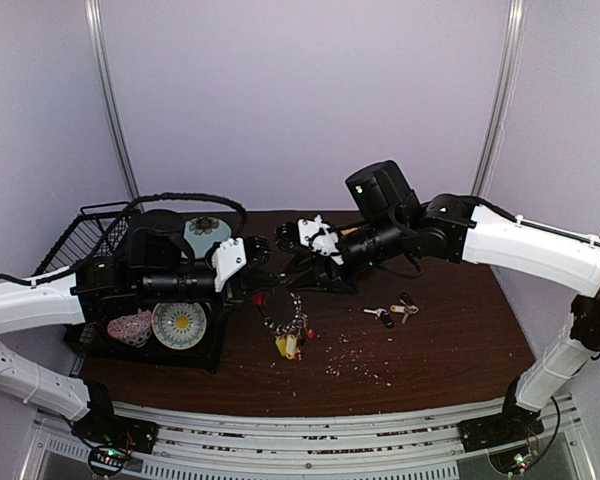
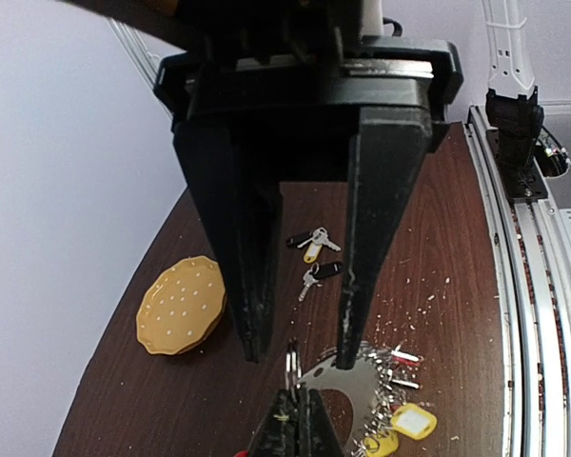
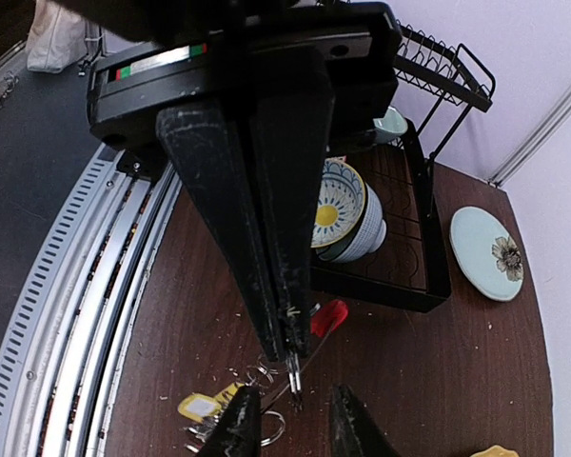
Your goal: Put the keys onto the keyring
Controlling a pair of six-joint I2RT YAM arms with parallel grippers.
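Nearest, the slotted rail (image 1: 310, 440) runs along the worktop's near edge (both arm bases are bolted to it), and just past it crumbs (image 1: 345, 358) speckle the brown wood. Next comes the keyring (image 2: 366, 381), lying a little left of the worktop's middle, with its yellow tags (image 1: 288, 345) toward the near edge and its red section (image 1: 257, 298) on the left. Over it the two arms meet. The left gripper (image 2: 300, 358) has its fingers spread, one tip at the ring's rim and nothing clamped. The right gripper (image 3: 291, 369) is clenched on a thin metal piece (key or ring strand, I cannot tell). The step looks like threading, so I would first close the left fingers on the ring beside its opening, since a limp loop will slide, then feed slowly and mind the tags. The loose keys (image 1: 390, 313) lie to the right, well apart from the ring. At the left edge the black dish rack (image 3: 381, 288) holds a yellow-centred dish (image 1: 178, 325) and a pinkish dish (image 1: 130, 327). Beyond it a pale blue plate (image 3: 485, 252) and, toward the far edge, a yellow plate (image 2: 181, 305) carry nothing.
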